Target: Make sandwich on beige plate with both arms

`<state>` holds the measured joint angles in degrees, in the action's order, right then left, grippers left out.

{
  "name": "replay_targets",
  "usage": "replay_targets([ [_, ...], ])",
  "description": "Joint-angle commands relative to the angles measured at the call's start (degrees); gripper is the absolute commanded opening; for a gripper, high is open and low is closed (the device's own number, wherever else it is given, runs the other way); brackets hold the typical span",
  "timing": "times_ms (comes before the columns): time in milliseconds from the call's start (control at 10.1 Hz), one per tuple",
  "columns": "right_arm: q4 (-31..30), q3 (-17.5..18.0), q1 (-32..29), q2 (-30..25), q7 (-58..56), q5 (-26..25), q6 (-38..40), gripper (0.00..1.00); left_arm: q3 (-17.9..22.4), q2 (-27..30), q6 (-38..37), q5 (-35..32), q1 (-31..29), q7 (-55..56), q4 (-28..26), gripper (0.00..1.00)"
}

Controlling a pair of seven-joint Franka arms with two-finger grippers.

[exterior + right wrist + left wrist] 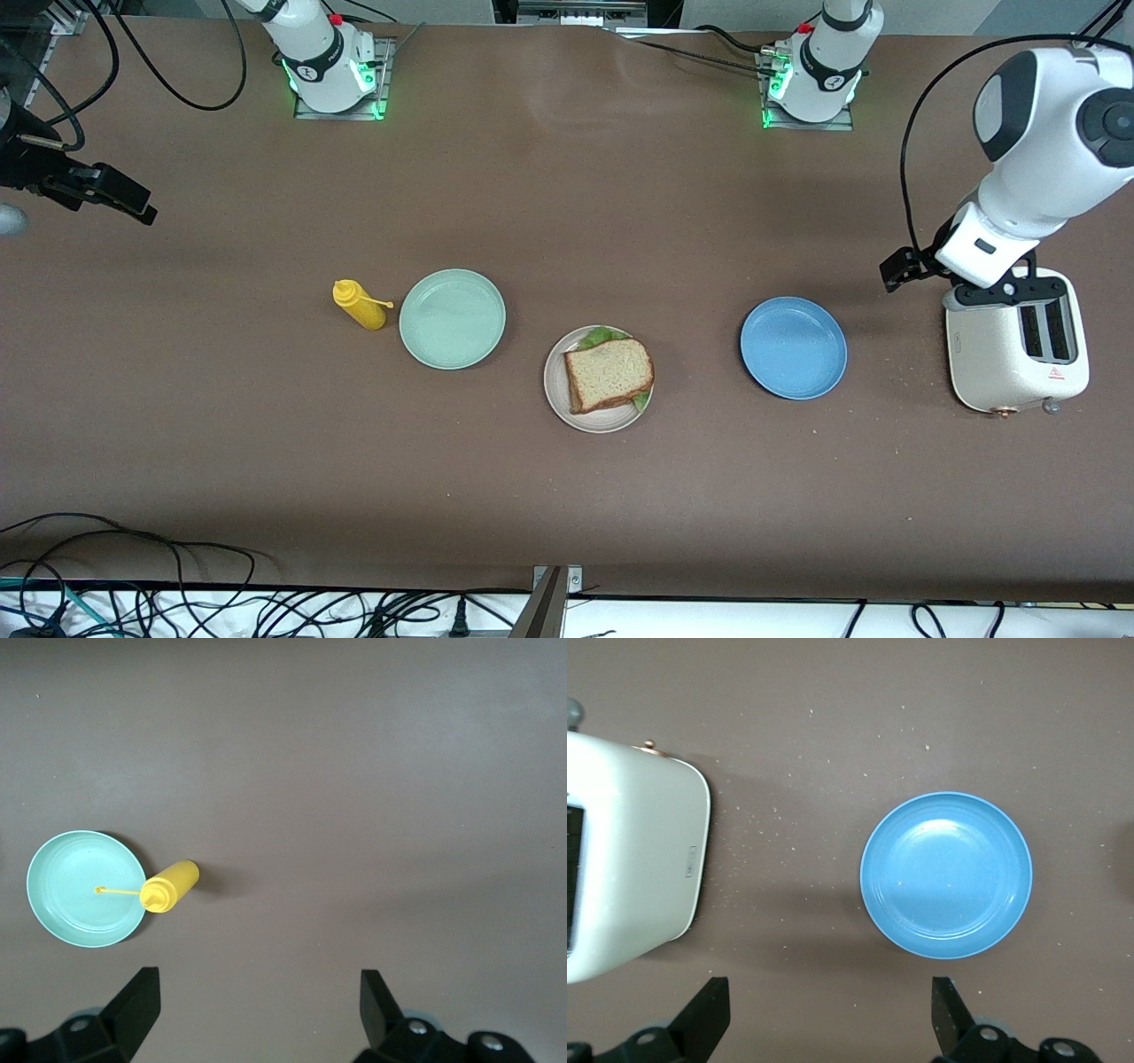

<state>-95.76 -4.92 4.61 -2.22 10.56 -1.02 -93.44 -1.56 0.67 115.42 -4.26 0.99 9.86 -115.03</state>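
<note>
The sandwich (609, 374) lies on the beige plate (607, 420) in the middle of the table. Its top slice of brown bread covers a green lettuce leaf (602, 336) that sticks out at two edges. My left gripper (1005, 292) hangs over bare table beside the toaster (1014, 350) at the left arm's end of the table. In the left wrist view it (830, 992) is open and empty. My right gripper (106, 193) is up at the right arm's end of the table. In the right wrist view it (257, 988) is open and empty over bare table.
A blue plate (794, 347) lies between the beige plate and the toaster and shows in the left wrist view (946, 874) beside the toaster (629, 868). A mint-green plate (452, 319) and a yellow mustard bottle (359, 304) lie toward the right arm's end.
</note>
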Motion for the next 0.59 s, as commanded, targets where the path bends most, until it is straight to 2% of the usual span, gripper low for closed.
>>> replay_targets([
  [0,-0.57,0.52,0.22,-1.21,0.77,-0.38,1.06,1.0,0.32,2.15,-11.02,3.62,0.07,-2.73,7.23,1.0],
  [198,-0.66,0.52,0.22,-2.0,0.77,1.54,0.46,1.0,1.72,1.7,-23.08,4.17,-0.45,-13.77,14.72,1.0],
  [396,-0.83,1.57,0.31,-3.83,0.6,2.26,2.29,1.0,3.66,1.97,-29.96,3.38,-0.46,-16.63,18.51,1.0],
  [496,-0.31,2.71,0.49,-3.5,-0.01,0.69,2.56,1.0,3.93,2.05,-31.29,3.9,-1.68,-16.72,21.4,1.0],
])
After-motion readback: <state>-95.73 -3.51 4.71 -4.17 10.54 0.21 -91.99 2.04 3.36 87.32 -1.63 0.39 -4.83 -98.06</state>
